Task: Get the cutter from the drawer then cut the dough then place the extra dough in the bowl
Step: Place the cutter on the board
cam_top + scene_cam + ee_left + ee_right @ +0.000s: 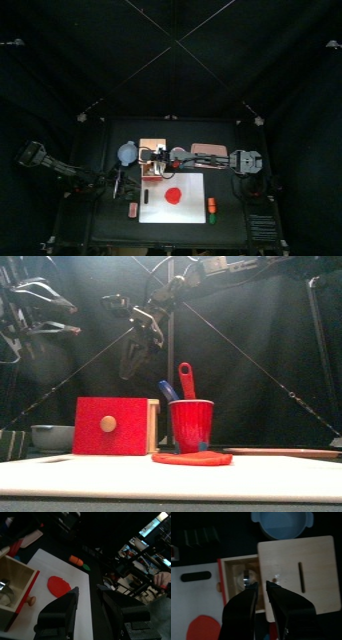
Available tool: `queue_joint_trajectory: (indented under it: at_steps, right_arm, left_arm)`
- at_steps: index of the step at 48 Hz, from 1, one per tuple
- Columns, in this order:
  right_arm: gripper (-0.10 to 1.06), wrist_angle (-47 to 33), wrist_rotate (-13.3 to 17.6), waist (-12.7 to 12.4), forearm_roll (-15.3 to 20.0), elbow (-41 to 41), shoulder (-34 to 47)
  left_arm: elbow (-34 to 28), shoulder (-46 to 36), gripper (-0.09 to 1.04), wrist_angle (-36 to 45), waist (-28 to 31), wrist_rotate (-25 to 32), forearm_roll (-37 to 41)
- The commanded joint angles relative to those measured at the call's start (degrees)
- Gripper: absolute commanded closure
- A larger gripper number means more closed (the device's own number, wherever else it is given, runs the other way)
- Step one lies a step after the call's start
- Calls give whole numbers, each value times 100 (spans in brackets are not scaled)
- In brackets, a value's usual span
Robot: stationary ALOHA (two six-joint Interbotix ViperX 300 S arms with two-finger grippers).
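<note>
Here, black table [114, 232], white board [187, 212] bearing red dough [171, 193], black curtains [80, 60] behind.

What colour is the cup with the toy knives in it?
Red; the cup shows best in the front view.

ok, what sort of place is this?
Likely a lab booth staged as a toy kitchen: black curtains around a small black table, a white cutting board bearing a flat red dough disc, a pale wooden box with red drawer front.

Red cup [191, 424] with blue knife [167, 389], red knife [186, 378]; pink tray [210, 150]; white board [187, 212].
</note>
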Motion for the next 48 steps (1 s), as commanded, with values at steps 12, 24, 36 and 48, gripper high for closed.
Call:
queue_joint_trajectory:
  at_steps: [12,24,36,48]
  right_arm:
    - [20,-1274,35,123,185,527,-378]
    - [20,-1556,26,97,299,817,-387]
    - [20,-1556,26,97,281,914,-308]
    - [20,-1591,9,70,255,967,-211]
  left_arm:
    - [167,-26,20,202,439,0,220]
    - [176,-26,20,369,466,18,237]
    - [185,-26,20,378,466,9,237]
    - [193,-26,20,378,466,9,229]
